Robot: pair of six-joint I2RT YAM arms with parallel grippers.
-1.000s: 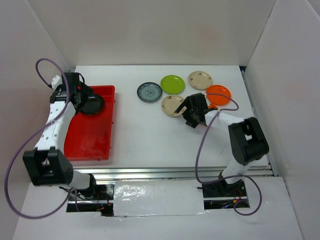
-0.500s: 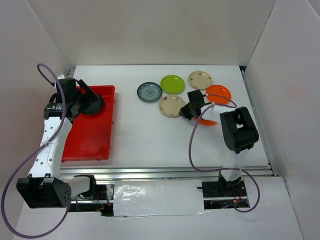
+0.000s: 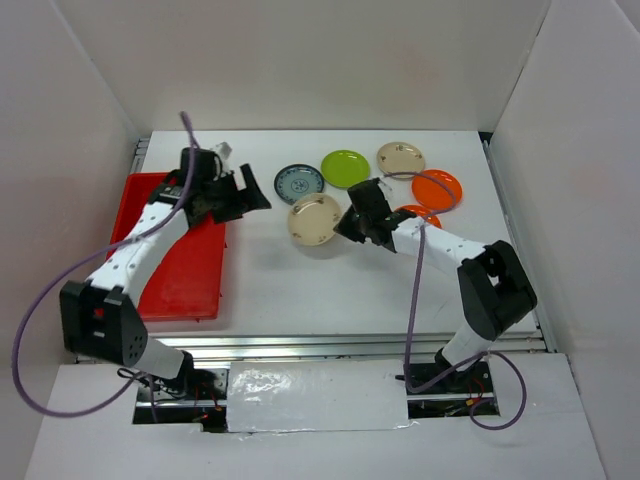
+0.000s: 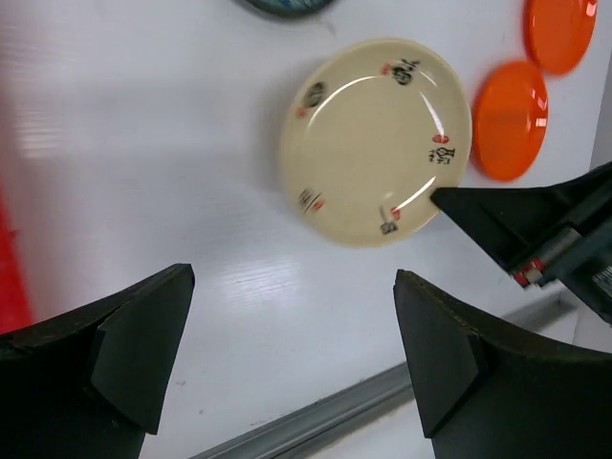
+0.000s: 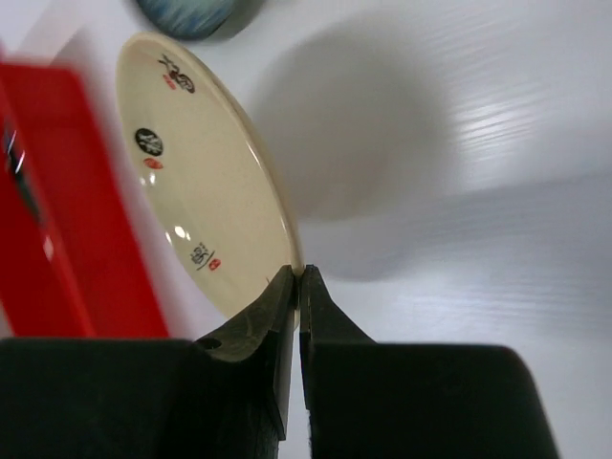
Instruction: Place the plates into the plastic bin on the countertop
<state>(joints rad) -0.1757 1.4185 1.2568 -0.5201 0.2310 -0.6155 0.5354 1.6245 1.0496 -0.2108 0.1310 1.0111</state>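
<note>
My right gripper (image 3: 342, 228) is shut on the rim of a cream plate (image 3: 314, 219) and holds it tilted above the countertop (image 3: 300, 290). The right wrist view shows the fingertips (image 5: 287, 287) pinching the cream plate (image 5: 196, 182) at its edge. My left gripper (image 3: 258, 197) is open and holds nothing, just left of that plate and right of the red plastic bin (image 3: 175, 275). From the left wrist, the cream plate (image 4: 378, 139) lies beyond my open left gripper (image 4: 292, 287). Blue-grey (image 3: 299, 182), lime green (image 3: 345, 168), cream (image 3: 401, 159) and two orange plates (image 3: 437, 188) lie behind.
The second orange plate (image 3: 418, 211) is partly under my right arm. A metal rail (image 3: 350, 345) runs along the near edge of the countertop. White walls stand on the left, back and right. My left arm crosses over the bin's far end.
My right gripper shut on the cream plate's rim, lifted it and carried it left. My left arm swung out of the bin to the right, toward the middle of the table, still open.
</note>
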